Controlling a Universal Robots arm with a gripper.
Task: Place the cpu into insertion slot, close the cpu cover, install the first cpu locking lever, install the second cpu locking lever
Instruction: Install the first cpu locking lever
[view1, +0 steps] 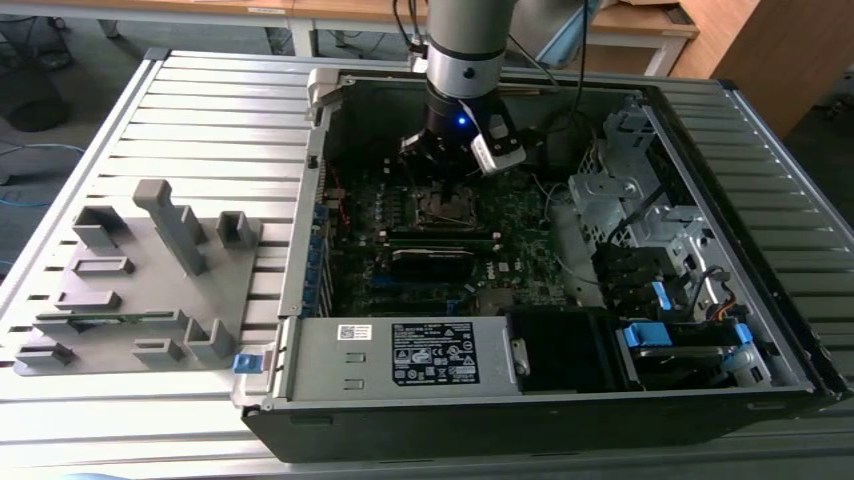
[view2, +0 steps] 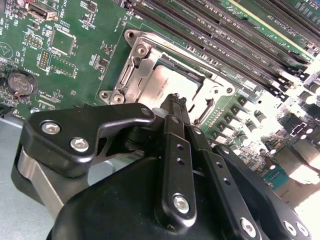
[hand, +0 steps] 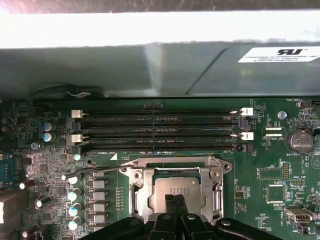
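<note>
The cpu (view2: 165, 85) (hand: 172, 189) lies flat in the insertion slot (view1: 447, 205), its silver-grey top showing through the window of the cpu cover (view2: 216, 80) (hand: 142, 186). The cover lies down around the chip. A thin wire locking lever (hand: 100, 170) runs along the board beside the socket, and a hooked lever end (view2: 201, 115) sits at the socket's edge. My gripper (view2: 175, 102) (hand: 174, 200) (view1: 449, 180) hangs just above the chip, its two black fingers pressed together with nothing between them.
Long black memory slots (hand: 160, 132) run beside the socket, with a coin battery (hand: 298, 141) and capacitors (hand: 75, 192) nearby. The case's metal walls (view1: 320, 170) surround the board. A power supply (view1: 400, 355) and drive bays (view1: 641, 230) crowd the case. A grey fixture (view1: 140, 280) stands at the exterior view's left.
</note>
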